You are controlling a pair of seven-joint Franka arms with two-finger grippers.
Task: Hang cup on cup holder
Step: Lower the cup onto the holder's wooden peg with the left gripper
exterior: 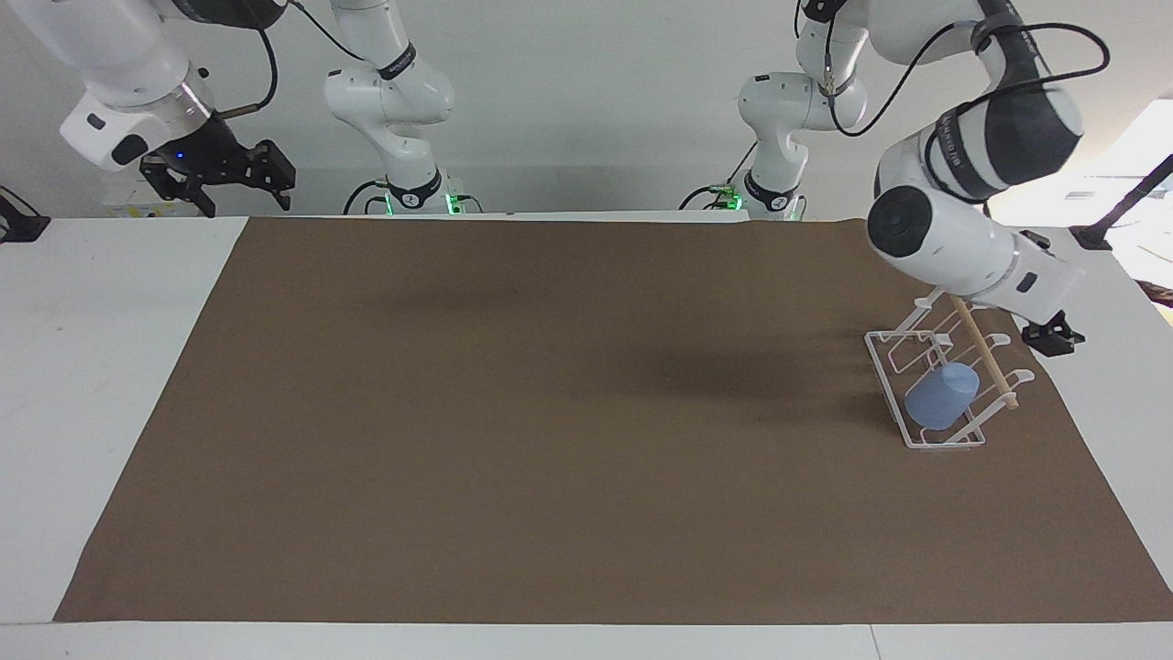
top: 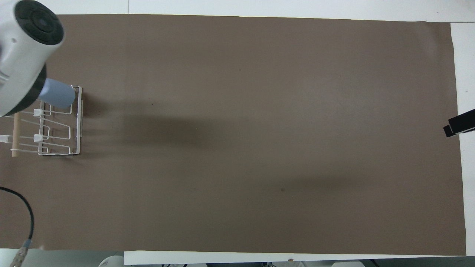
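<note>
Light-blue tapered cup [exterior: 941, 400] tilted on white wire cup holder [exterior: 944, 440]; left gripper [exterior: 1052, 337] and right gripper [exterior: 229, 174] both open, empty.

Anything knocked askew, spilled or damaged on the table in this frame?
Nothing stands out. The cup sits tilted on a prong of the cup holder, which stands flat on the brown mat; no spill or damage shows.

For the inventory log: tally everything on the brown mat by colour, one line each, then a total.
Light blue: 1, the cup, hung on a prong.
White with a wooden dowel: 1, the cup holder, at the left arm's end of the table.
Total: 2
</note>
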